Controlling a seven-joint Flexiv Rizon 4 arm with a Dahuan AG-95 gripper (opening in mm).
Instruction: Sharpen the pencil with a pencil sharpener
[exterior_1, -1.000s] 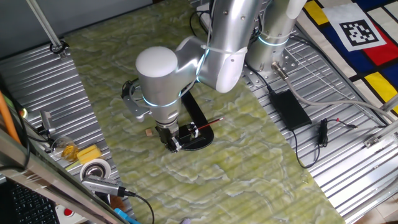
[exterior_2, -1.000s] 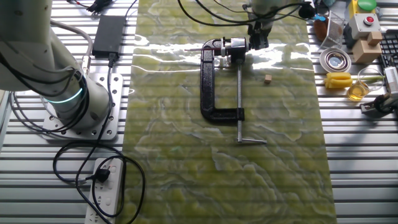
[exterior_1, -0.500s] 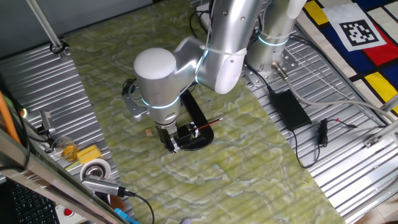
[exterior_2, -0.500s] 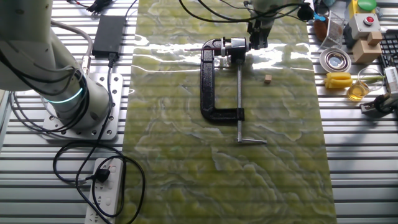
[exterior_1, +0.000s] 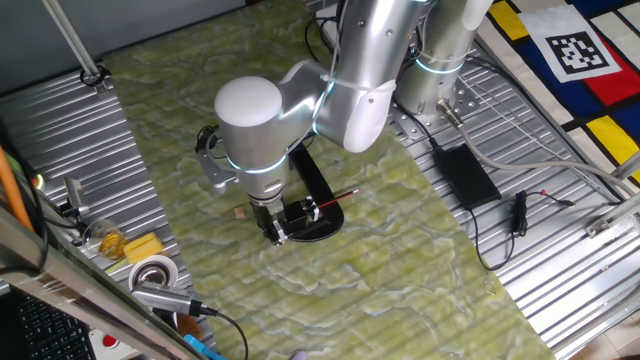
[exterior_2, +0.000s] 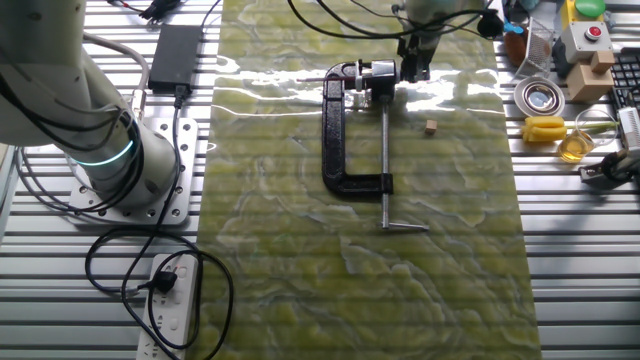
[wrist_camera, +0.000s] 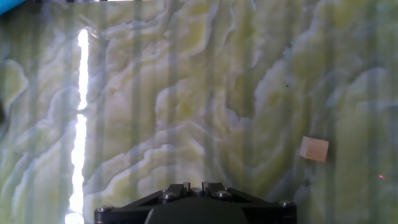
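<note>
The big silver robot arm (exterior_1: 300, 95) has hardly shifted over the last second: its round white wrist has crept only a touch toward the left of the green marbled mat (exterior_1: 400, 260), and nothing else has moved. To me that reads as a pause or a very slow adjustment, with the sharpening itself not visibly advancing.

The large black C-shaped clamp with its silver screw (exterior_2: 345, 135) lies mid-mat, its far jaw up by the work. At that jaw, unchanged, sits the small black boxy pencil sharpener (exterior_1: 300, 212).

The two-finger gripper (exterior_1: 276, 232) hangs at the near left edge of that clamp, just beside the sharpener. I cannot tell whether its fingers are spread or pressed together, nor whether they pinch anything; the hand view shows mostly mat.

The thin red pencil (exterior_1: 336, 198) lies tilted, one end at the sharpener, the other pointing far right.

A tiny tan cube (wrist_camera: 314, 150) sits loose nearby.
</note>
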